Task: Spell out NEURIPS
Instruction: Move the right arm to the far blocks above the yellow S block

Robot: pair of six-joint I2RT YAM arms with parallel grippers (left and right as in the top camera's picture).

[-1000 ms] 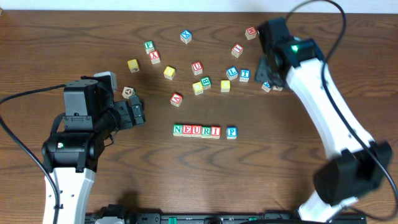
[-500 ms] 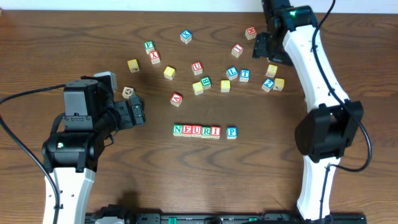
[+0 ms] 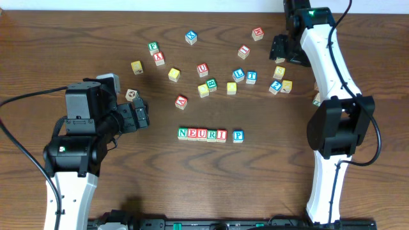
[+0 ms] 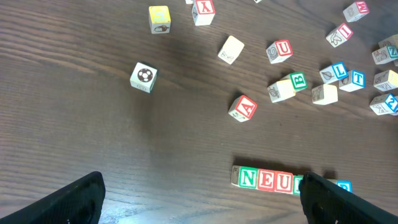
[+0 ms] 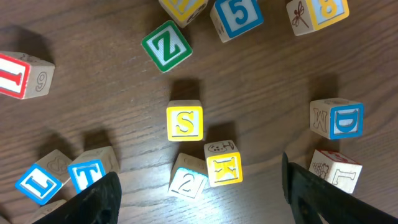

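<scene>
Five cubes stand touching in a row reading N E U R I point(image 3: 202, 134) at the table's front middle. The blue P cube point(image 3: 238, 135) stands a small gap to their right. In the left wrist view the row point(image 4: 266, 180) shows N, E and U; the rest is hidden behind my finger. A yellow S cube point(image 5: 185, 122) lies at the far right point(image 3: 279, 72), apart from the row. My right gripper point(image 5: 202, 208) is open and empty, just above and on the near side of the S cube point(image 3: 282, 52). My left gripper point(image 4: 202, 205) is open and empty, left of the row point(image 3: 142, 115).
Many loose cubes lie scattered across the far half: a yellow K point(image 5: 224, 168) and a 2 point(image 5: 187, 182) beside the S, a green Z point(image 5: 165, 45), a blue D point(image 5: 346, 121), a red A point(image 3: 181, 101), a red U point(image 3: 202, 68), a blue T point(image 3: 251, 76).
My right arm has swung back towards the far right edge, uncovering the cubes at the right. The left arm and the row have not moved.
</scene>
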